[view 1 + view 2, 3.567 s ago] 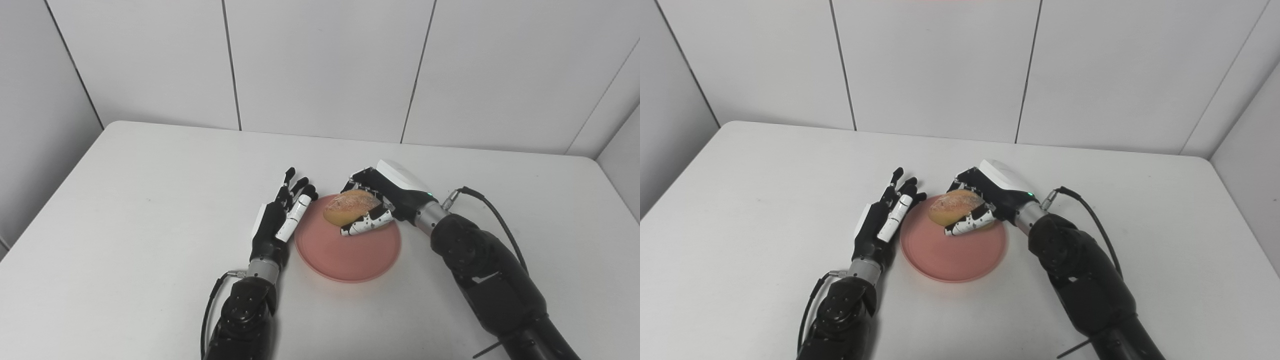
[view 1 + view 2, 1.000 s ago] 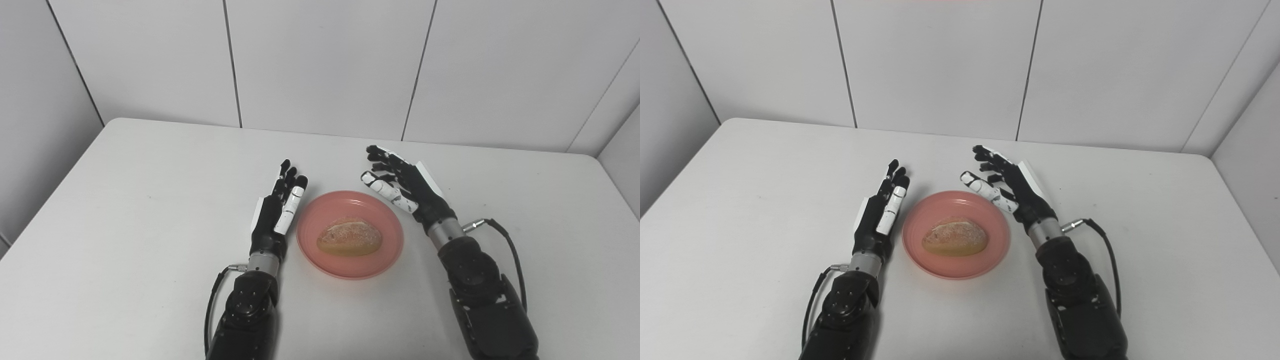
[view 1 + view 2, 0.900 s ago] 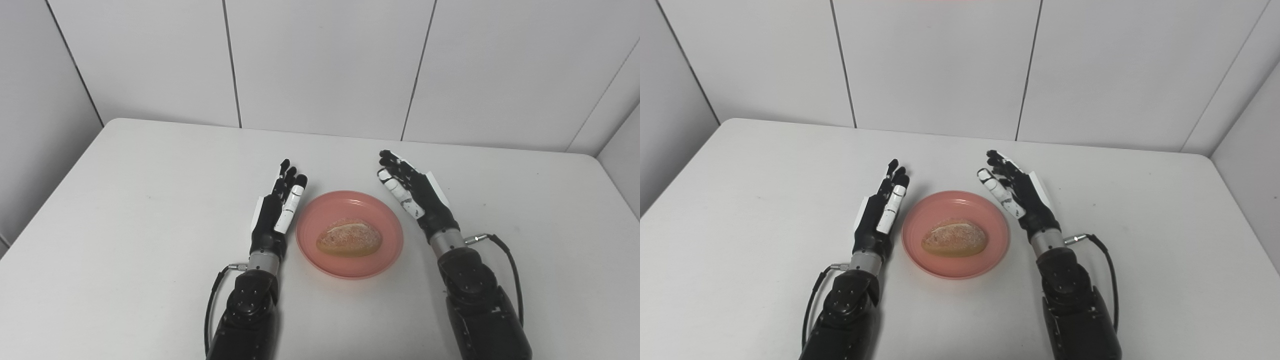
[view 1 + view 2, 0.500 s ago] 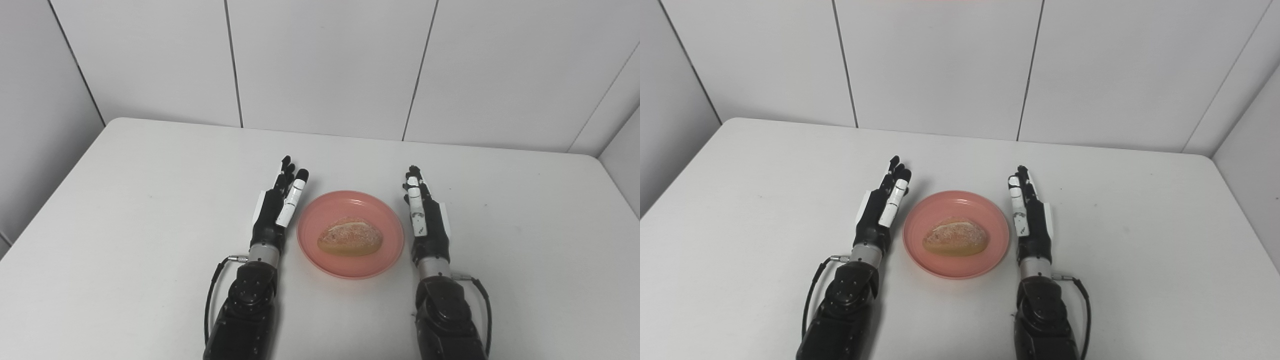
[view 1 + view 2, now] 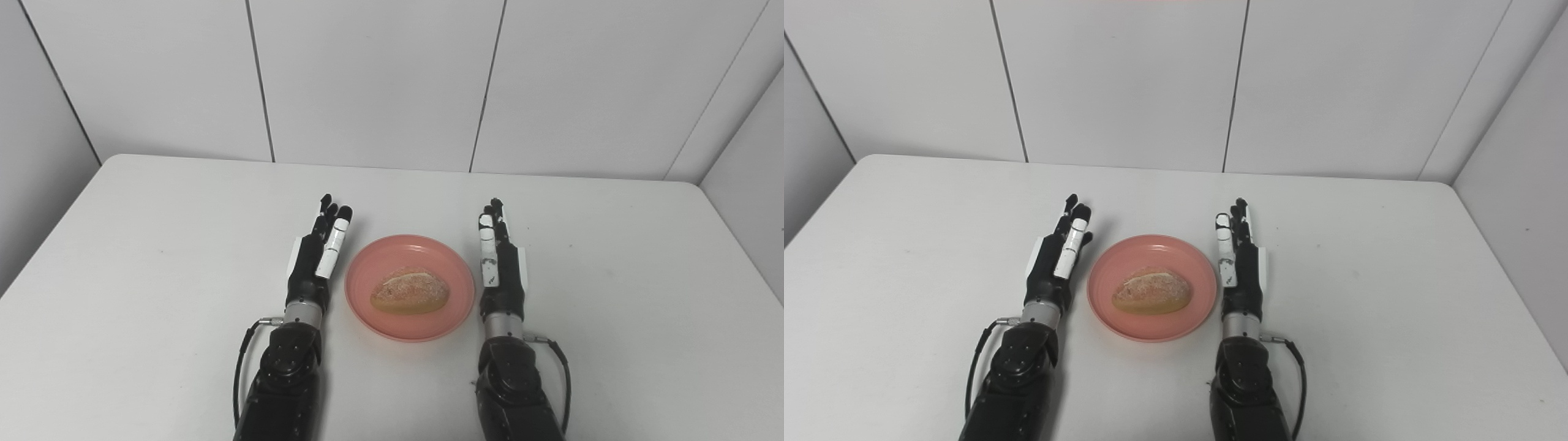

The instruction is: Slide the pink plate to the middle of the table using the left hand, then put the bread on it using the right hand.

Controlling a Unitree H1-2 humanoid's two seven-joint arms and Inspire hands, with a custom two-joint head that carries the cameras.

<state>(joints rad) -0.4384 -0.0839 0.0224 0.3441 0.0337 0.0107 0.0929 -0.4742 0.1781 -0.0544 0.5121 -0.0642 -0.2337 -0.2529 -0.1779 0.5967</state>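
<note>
1. Now both forearms rise from the table's (image 5: 153, 343) near edge, and the plate lies between them, somewhat nearer that edge than the far one and about midway between the left and right edges.
2. The pink plate (image 5: 453, 315) sits flat with the bread (image 5: 409, 291) lying on its centre, touched by neither hand.
3. The right hand (image 5: 501, 269) is empty, its fingers straight and pointing toward the far edge, just beside the plate's right rim; 3.6 seconds ago it was curled around the bread above the plate, so it has let go and pulled back to the side.
4. The left hand (image 5: 317, 260) is likewise empty and stretched flat, just beside the plate's left rim, much where it was in the earlier pictures.
5. The whole view has slid a little sideways since half a second ago, which I read as the head turning, not the plate moving.
6. Beyond the fingertips the tabletop runs bare to the far edge and the panelled wall (image 5: 380, 79).
7. By my judgement both steps are done: plate central, bread on it, hands withdrawn.
</note>
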